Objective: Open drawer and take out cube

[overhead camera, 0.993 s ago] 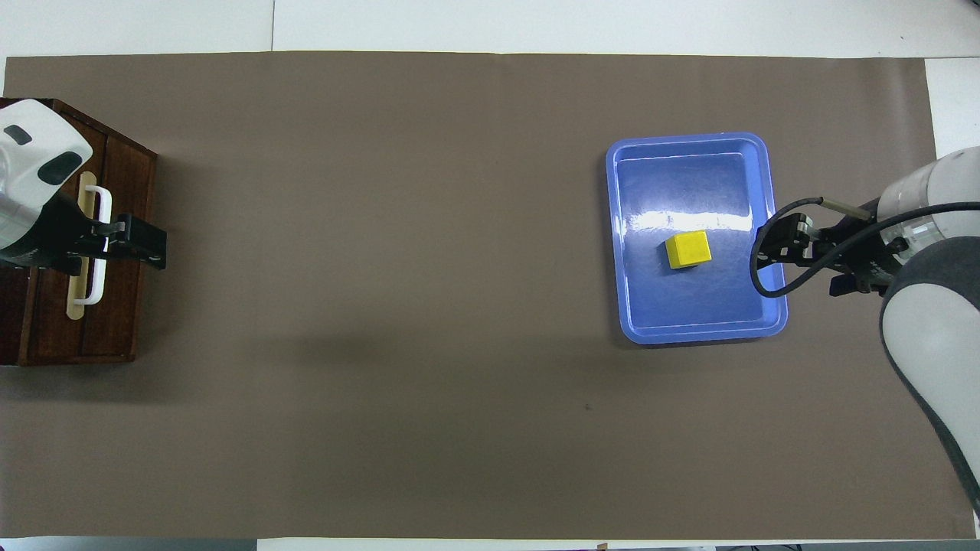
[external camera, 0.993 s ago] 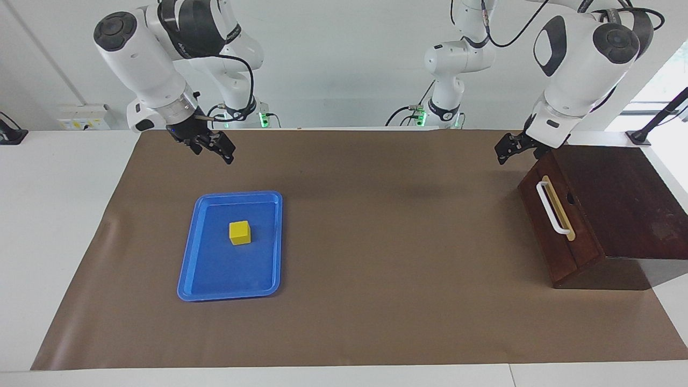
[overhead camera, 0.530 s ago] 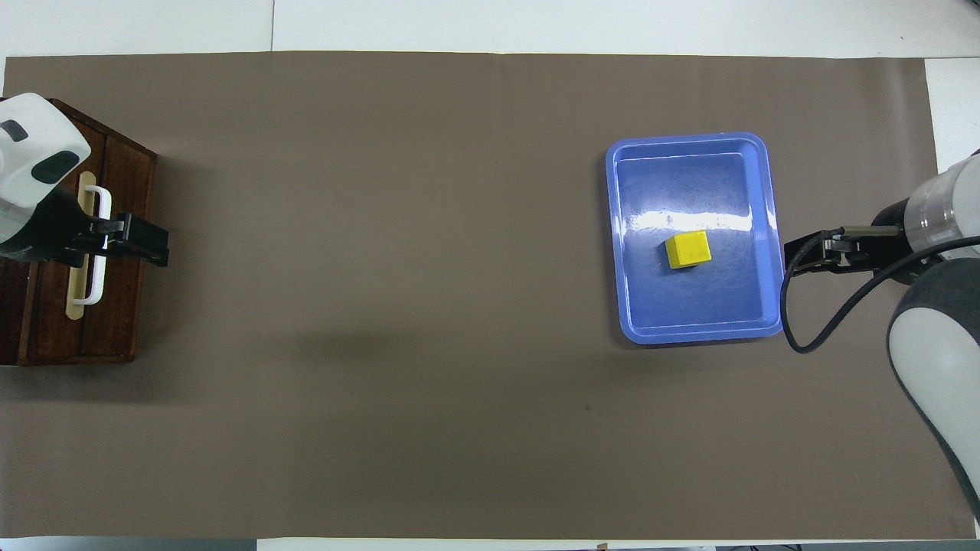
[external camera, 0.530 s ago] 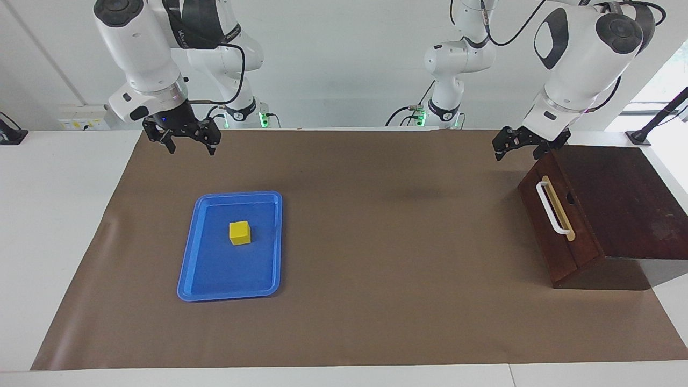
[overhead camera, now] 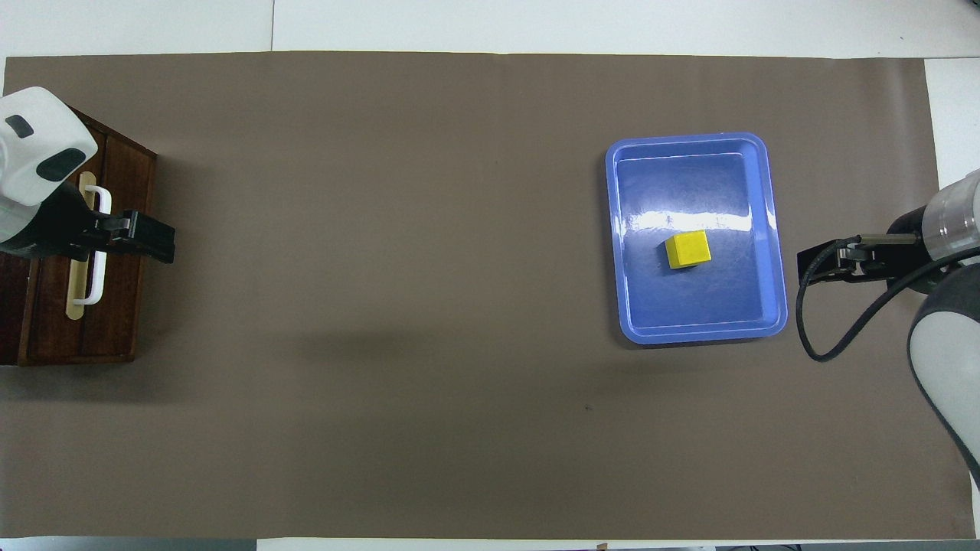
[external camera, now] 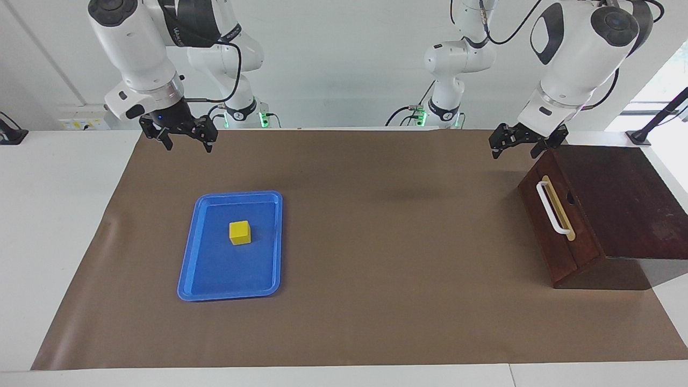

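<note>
While the drawer [external camera: 558,226] sits shut at the left arm's end of the desk, its white handle [external camera: 552,207] faces the blue tray [external camera: 196,279], where the cube [external camera: 239,233] rests; both the left tool [external camera: 517,142] and the right tool [external camera: 180,135] hang with fingers apart, holding nothing.

You've got one high camera across the table [external camera: 344,301] facing both robots from well back, while the other looks steeply down from above their end, half a turn round, and both share the brown mat [overhead camera: 429,268] and blue tray [external camera: 188,269].
</note>
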`<state>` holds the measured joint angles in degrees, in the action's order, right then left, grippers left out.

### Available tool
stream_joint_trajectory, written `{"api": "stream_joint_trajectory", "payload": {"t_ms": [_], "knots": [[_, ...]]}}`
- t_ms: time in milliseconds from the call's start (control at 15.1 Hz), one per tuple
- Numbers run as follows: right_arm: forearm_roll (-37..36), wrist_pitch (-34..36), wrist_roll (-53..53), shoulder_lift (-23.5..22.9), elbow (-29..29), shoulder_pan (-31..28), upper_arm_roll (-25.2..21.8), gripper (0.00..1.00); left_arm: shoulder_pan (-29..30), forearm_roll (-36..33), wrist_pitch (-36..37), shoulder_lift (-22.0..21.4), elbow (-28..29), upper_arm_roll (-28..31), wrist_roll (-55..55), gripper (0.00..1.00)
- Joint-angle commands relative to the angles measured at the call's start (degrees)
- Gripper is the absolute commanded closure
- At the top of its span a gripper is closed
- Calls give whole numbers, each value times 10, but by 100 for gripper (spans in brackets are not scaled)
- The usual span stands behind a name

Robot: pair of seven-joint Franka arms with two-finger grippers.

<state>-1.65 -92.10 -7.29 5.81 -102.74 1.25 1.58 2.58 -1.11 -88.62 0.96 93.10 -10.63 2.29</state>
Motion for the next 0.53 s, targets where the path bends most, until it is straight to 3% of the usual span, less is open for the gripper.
{"api": "stream_joint_trajectory", "payload": {"t_ms": [0, 265, 463], "knots": [[1, 9, 17, 2, 2, -9, 1, 0, -7, 4, 16, 3, -14, 11, -7, 0], [6, 8, 13, -4, 5, -12, 1, 0, 1, 4, 17, 2, -13, 11, -6, 0], [16, 38, 13, -48, 63, -23, 1, 0, 1, 5, 17, 2, -13, 11, -7, 0]]}}
